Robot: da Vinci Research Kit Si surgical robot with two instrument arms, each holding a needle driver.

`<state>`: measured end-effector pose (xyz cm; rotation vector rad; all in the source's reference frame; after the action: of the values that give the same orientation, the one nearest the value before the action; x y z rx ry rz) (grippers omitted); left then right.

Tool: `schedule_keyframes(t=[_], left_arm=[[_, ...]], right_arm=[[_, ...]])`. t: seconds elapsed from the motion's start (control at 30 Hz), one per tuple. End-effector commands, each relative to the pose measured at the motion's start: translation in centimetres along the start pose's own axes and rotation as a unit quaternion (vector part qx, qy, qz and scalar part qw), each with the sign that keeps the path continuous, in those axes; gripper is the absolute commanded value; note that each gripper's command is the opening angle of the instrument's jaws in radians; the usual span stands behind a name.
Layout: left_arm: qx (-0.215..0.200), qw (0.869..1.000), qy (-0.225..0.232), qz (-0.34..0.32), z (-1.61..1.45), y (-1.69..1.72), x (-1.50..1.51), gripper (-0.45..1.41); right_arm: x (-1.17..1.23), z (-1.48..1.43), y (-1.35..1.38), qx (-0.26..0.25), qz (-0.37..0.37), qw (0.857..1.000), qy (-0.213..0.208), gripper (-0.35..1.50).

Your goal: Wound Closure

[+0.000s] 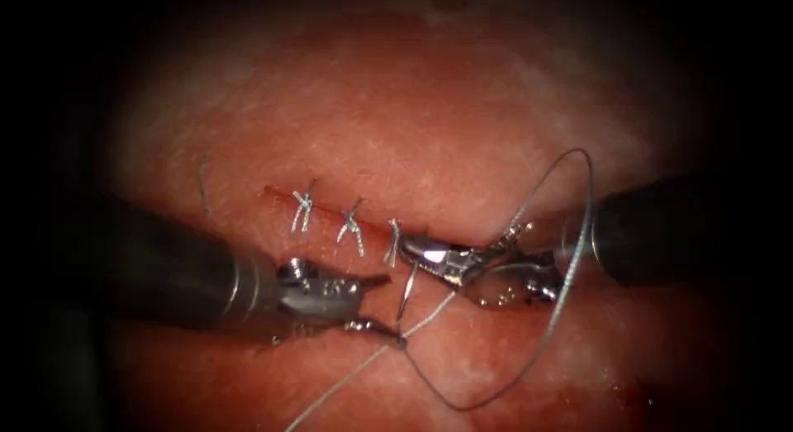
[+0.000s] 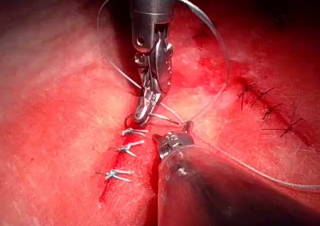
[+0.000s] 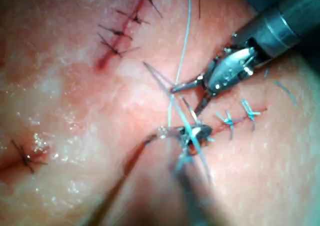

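The tissue [image 1: 429, 110] has a cut with three knotted stitches [image 1: 351, 225] along it. At the right end of that row my right tool [image 1: 410, 249] is shut on the curved needle [image 1: 406, 290] near its upper end. The needle hangs toward the near side and looks free of the tissue. My left tool [image 1: 395, 308] stands open, one jaw either side of the needle's lower part, holding nothing. The thread [image 1: 588, 209] arcs wide over the right tool and back to the left tool's lower jaw. The right wrist view shows the open left tool [image 3: 186, 100].
A second strand of thread [image 1: 347, 382] trails to the near edge. Older rows of dark stitches [image 2: 265, 103] [image 3: 125, 21] lie on the tissue away from the cut. A loose cut end of thread [image 1: 203, 184] lies left of the cut.
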<state>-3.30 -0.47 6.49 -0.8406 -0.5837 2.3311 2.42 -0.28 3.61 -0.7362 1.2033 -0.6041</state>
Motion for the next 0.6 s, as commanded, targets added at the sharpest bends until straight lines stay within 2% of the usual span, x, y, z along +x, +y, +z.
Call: schedule_keyframes(t=[0.03, 0.4, 0.53, 0.6], left_arm=[[-0.002, 1.0, -0.003, 0.0, 0.08, 0.1, -0.08, 0.54], [-0.006, 1.0, -0.001, -0.002, 0.25, 0.17, -0.06, 0.54], [-0.006, 1.0, -0.001, -0.005, 0.27, 0.15, 0.03, 0.54], [-0.004, 1.0, 0.005, -0.008, 0.27, 0.13, 0.12, 0.54]], right_arm=[[0.11, 0.06, -0.12, 0.001, 0.002, 1.0, 0.002, -0.35], [0.05, 0.02, -0.08, 0.002, 0.022, 1.0, -0.004, -0.35], [0.04, -0.03, 0.07, -0.017, 0.046, 0.999, -0.002, -0.35], [0.04, -0.09, 0.23, -0.035, 0.08, 0.996, -0.002, -0.35]])
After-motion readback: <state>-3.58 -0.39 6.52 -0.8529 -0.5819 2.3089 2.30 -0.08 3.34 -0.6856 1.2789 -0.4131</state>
